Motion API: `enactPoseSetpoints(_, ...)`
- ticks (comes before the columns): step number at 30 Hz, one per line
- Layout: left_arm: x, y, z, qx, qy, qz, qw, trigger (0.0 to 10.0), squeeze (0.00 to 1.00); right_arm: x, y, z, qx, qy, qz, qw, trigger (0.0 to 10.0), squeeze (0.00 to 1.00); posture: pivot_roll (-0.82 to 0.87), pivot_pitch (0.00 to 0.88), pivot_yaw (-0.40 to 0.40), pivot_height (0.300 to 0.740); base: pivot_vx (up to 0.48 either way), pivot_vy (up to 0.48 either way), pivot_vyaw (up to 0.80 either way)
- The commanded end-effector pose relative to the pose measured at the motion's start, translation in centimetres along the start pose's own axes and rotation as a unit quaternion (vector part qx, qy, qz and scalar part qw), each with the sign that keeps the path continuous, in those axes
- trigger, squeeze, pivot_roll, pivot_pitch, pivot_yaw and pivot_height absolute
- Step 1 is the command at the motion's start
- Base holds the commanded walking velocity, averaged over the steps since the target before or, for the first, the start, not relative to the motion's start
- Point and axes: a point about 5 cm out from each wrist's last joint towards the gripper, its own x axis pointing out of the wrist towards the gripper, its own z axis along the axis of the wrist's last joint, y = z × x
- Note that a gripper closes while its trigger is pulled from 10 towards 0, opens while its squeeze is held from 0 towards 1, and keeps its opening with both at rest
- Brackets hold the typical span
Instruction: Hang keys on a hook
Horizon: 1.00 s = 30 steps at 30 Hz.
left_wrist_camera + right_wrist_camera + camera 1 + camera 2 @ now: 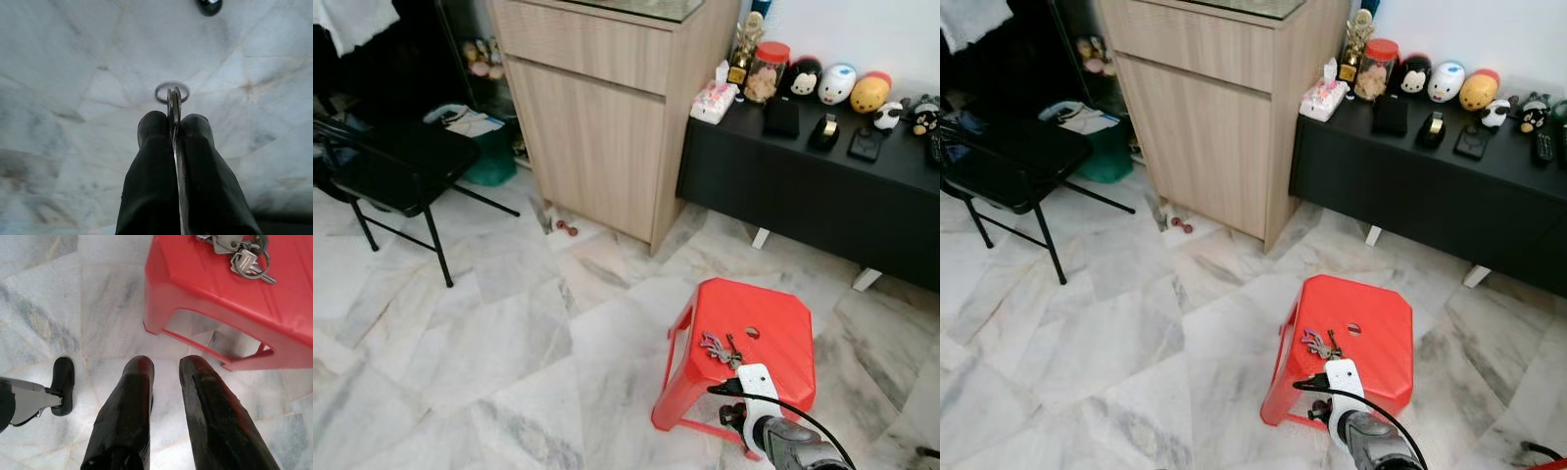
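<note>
Red plastic stool [759,323] on the marble floor [460,333] carries one bunch of keys [720,349], set within reach. Above its near edge, the right gripper [165,369] hovers with fingers parted and empty, while the left gripper [173,125] pinches keys on a ring [171,93] over bare floor, likely ready for a hook

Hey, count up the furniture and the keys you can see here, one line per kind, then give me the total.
Red stool: 1
Black folding chair: 1
Wooden cabinet: 1
Black sideboard: 1
Bunch of keys on the stool: 1
Bunch of keys pinched in the left gripper: 1
Total: 6
</note>
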Motion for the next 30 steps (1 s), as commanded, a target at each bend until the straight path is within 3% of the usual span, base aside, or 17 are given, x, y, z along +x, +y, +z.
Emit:
enactPoseSetpoints(1, 0.1, -0.6, -0.3, -0.018, 0.001, -0.003, 1.000, 10.0, 0.00, -0.1, -0.2, -2.0, 0.006, 0.026, -0.009, 1.000, 10.0, 0.00, 0.01, 0.102, -0.031, 0.740, 0.000, 0.000, 0.00)
enactPoseSetpoints(6, 0.4, -1.4, 2.3, -0.077, -0.047, 0.014, 0.996, 10.0, 0.00, -0.2, 0.2, -4.5, 0.034, 0.050, -0.023, 0.998, 10.0, 0.00, 0.01, 0.087, -0.033, 0.740, 0.000, 0.000, 0.00)
enactPoseSetpoints(12, 0.5, -1.9, 3.5, -0.074, -0.055, 0.020, 0.996, 10.0, 0.00, -0.2, 0.6, -5.5, 0.076, 0.053, -0.033, 0.995, 10.0, 0.00, 0.00, 0.076, -0.029, 0.740, 0.000, 0.000, 0.00)
enactPoseSetpoints(19, 0.7, -2.7, 2.8, -0.079, -0.050, 0.018, 0.995, 10.0, 0.00, -0.2, 1.0, -6.1, 0.072, 0.066, -0.042, 0.994, 10.0, 0.00, 0.00, 0.065, -0.034, 0.740, 0.000, 0.000, 0.00)
enactPoseSetpoints(30, 0.7, -3.2, 2.6, -0.091, -0.051, 0.014, 0.994, 10.0, 0.00, -0.3, 1.0, -6.9, 0.102, 0.070, -0.052, 0.991, 10.0, 0.00, -0.01, 0.047, -0.029, 0.740, 0.000, -0.094, 0.00)
